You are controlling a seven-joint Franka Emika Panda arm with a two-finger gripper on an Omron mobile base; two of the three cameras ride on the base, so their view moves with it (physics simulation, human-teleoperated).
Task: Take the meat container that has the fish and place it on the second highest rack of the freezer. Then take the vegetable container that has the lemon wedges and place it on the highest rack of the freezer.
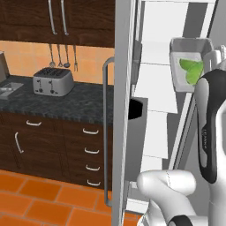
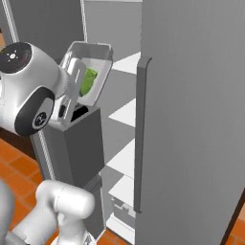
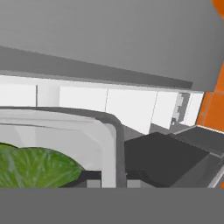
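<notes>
Wedges [image 3: 33,168] of bright green are seen nearest the lens, lying inside the tray [image 3: 107,144]. At the tray's near rim the end effector [image 3: 113,183] is closed narrowly, gripping the tray. Ahead of the end effector the tray is held tilted in the open freezer [image 2: 191,95], level with its upper white shelves [image 1: 154,81]. Beyond the end effector, white shelf edges are visible. Well to its left, a toaster [image 1: 53,81] stands on the counter [image 1: 75,99].

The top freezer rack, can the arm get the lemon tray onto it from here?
Probably yes: the gripper is shut on the vegetable container, held high beside the freezer shelves with the door open and nothing visibly between.
</notes>
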